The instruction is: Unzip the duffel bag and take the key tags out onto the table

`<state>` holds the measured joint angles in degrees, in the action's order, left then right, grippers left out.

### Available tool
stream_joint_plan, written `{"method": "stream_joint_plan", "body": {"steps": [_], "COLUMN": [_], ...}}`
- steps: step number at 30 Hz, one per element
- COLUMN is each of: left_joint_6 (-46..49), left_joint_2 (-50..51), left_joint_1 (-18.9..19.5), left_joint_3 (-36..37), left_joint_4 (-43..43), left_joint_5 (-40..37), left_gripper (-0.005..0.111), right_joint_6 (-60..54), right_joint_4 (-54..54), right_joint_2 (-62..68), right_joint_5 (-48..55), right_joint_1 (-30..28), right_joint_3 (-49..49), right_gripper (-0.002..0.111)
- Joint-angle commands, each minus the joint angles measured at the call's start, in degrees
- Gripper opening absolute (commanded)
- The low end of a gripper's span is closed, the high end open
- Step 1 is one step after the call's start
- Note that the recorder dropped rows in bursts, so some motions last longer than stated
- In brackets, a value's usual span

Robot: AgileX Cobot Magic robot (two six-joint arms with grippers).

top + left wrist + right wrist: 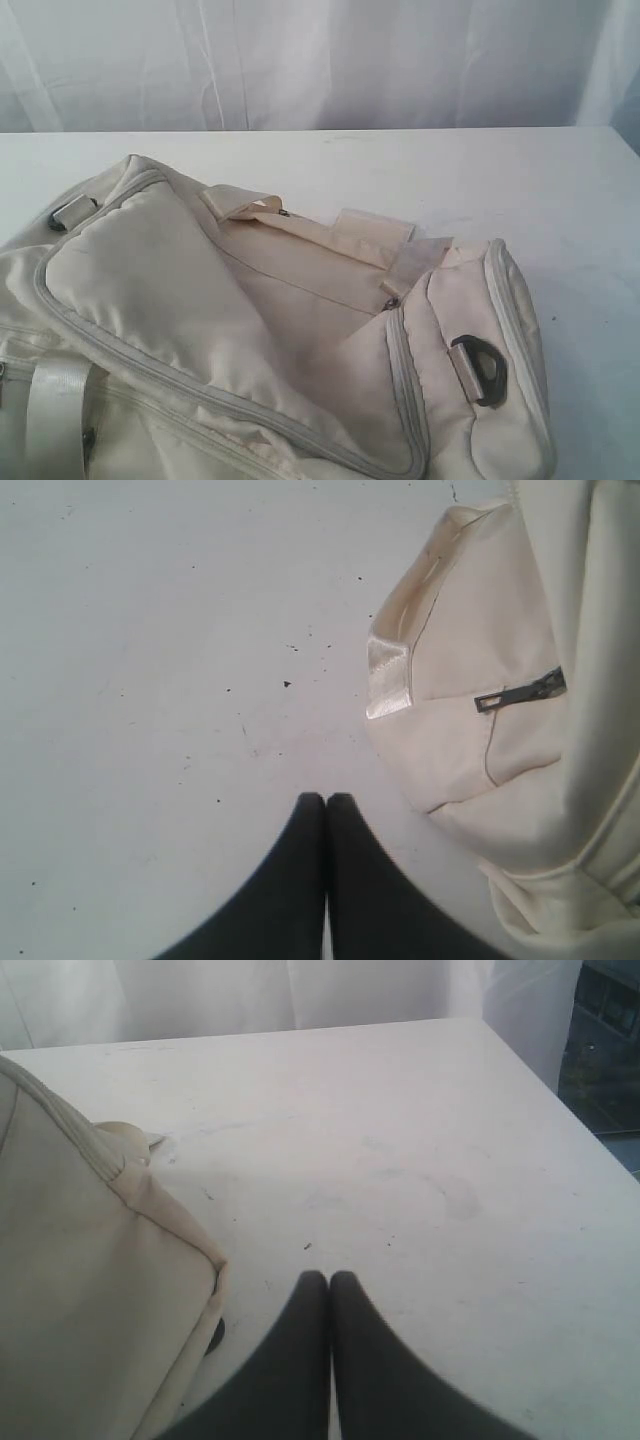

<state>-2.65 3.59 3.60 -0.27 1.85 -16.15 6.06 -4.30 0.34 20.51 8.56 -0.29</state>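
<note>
The cream duffel bag (250, 330) lies slumped on the white table (420, 160), unzipped, its key tags unseen and presumably inside. The left pincer (327, 805) and right pincer (329, 1282) hang clenched and empty beside the bag, likely parked clear before work starts. A dark zipper pull (515, 692) lies near the left pincer.

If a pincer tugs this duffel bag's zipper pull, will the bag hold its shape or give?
Probably floppy: the duffel bag sags in creases, so fabric would likely bunch before the zipper pull moves. Its slumped top suggests light filling, so it may slide on the smooth table.
</note>
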Motion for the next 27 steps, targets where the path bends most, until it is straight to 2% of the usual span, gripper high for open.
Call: {"method": "stream_joint_plan", "body": {"steps": [1,4,9,20,27], "left_joint_6": [0.04,0.04,-0.09,0.02,-0.10], "left_joint_2": [-0.23,-0.23,-0.23,-0.23,-0.23], "left_joint_1": [-0.42,-0.42,-0.42,-0.42,-0.42], "left_joint_3": [0.27,0.27,0.27,0.27,0.27], "left_joint_4": [-1.54,-1.85,-1.85,-1.85,-1.85], "left_joint_5": [0.29,0.68,5.61,23.92,25.72], "left_gripper": [0.000,0.000,0.000,0.000,0.000], "right_joint_6": [0.17,0.17,0.17,0.17,0.17], "right_joint_4": [-0.26,-0.26,-0.26,-0.37,-0.37], "right_joint_2": [-0.34,-0.34,-0.34,-0.34,-0.34], "right_joint_5": [-0.43,-0.43,-0.43,-1.02,-14.20], "right_joint_1": [0.11,0.11,0.11,0.11,0.11], "right_joint_3": [0.29,0.29,0.29,0.29,0.29], "right_gripper": [0.000,0.000,0.000,0.000,0.000]}}
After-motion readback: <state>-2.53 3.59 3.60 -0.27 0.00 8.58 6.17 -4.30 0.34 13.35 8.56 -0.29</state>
